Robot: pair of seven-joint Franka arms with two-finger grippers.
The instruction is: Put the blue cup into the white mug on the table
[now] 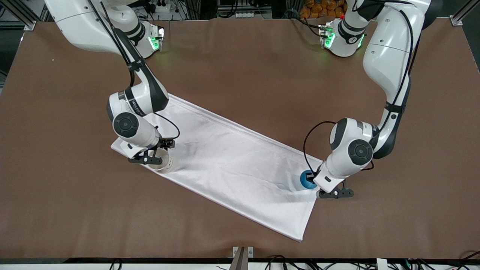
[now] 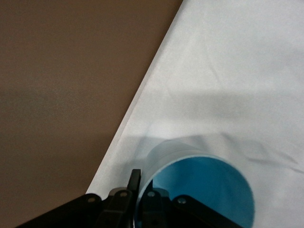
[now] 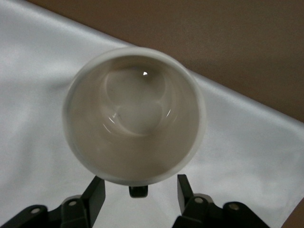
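The blue cup (image 1: 306,180) stands upright on the white cloth, toward the left arm's end of the table (image 1: 240,67). My left gripper (image 1: 313,177) is down at it. In the left wrist view the left gripper (image 2: 142,185) is shut on the wall of the blue cup (image 2: 209,185), one finger (image 2: 135,178) outside the rim and the other inside. The white mug (image 1: 162,162) stands upright on the cloth's corner toward the right arm's end. My right gripper (image 1: 154,156) is low beside it. The right gripper (image 3: 140,190) is open, its fingers (image 3: 95,192) either side of the dark handle of the white mug (image 3: 135,114), apart from it.
A big white folded cloth (image 1: 232,161) lies slantwise across the middle of the brown table, and both cups stand on it. The cloth's edge runs close beside the blue cup. The arms' bases stand along the edge farthest from the front camera.
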